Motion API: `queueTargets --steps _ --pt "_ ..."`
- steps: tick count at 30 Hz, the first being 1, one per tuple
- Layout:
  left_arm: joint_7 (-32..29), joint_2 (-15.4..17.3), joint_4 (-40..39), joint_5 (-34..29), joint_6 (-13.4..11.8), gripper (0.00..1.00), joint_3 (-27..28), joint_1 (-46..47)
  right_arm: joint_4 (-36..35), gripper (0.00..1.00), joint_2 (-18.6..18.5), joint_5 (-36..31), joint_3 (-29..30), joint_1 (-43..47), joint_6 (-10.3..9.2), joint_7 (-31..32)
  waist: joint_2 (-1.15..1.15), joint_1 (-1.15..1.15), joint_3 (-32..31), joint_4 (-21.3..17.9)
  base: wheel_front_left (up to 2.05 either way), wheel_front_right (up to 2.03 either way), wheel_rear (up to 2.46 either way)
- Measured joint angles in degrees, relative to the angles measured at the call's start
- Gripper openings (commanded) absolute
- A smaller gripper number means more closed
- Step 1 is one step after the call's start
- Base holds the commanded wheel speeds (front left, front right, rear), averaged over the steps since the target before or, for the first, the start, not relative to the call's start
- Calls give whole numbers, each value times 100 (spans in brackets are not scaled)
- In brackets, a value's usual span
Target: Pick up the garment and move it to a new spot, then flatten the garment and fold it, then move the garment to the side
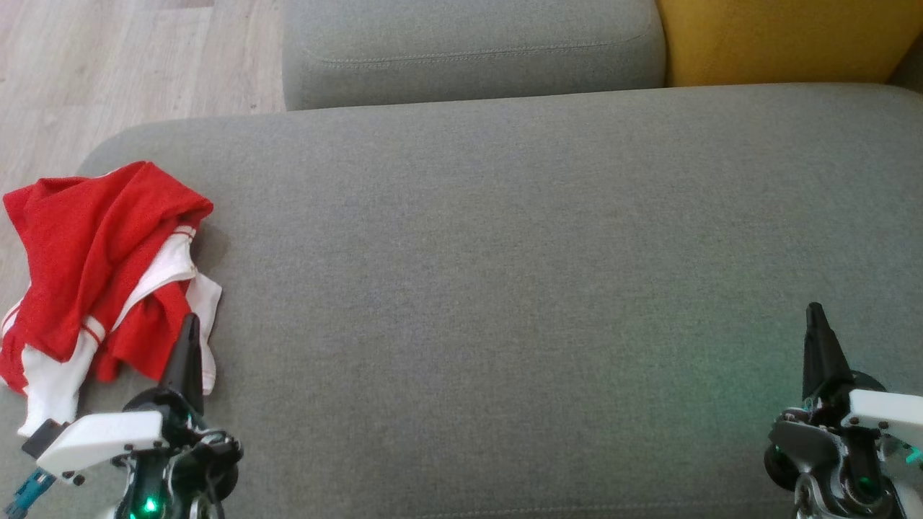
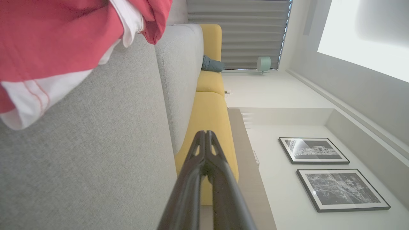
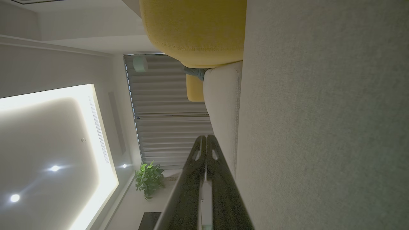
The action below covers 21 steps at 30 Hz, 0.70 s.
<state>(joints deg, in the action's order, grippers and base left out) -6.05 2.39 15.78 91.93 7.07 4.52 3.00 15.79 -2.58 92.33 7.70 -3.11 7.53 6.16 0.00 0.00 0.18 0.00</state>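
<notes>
A crumpled red and white garment (image 1: 101, 274) lies in a heap at the left edge of the grey sofa seat (image 1: 505, 288). In the left wrist view the garment (image 2: 57, 41) fills the upper left corner. My left gripper (image 1: 191, 321) is shut and empty, its tip just at the heap's near right edge. In its own view the left gripper (image 2: 206, 132) points past the garment with fingers pressed together. My right gripper (image 1: 815, 310) is shut and empty over the seat's lower right. Its fingers meet at the right gripper (image 3: 204, 137) in the right wrist view.
A grey back cushion (image 1: 469, 50) stands behind the seat and a yellow cushion (image 1: 786, 36) sits at the back right. Pale wood floor (image 1: 108, 65) lies beyond the seat's left edge. Broad bare grey seat stretches between the two grippers.
</notes>
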Motion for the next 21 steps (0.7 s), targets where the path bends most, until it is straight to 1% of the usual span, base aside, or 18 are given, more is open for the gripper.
queueTargets --steps 21 --pt "0 0 0 0 0 0 0 0 0 0 0 0 0 0 0 0 0 0 0 0 0 0 0"
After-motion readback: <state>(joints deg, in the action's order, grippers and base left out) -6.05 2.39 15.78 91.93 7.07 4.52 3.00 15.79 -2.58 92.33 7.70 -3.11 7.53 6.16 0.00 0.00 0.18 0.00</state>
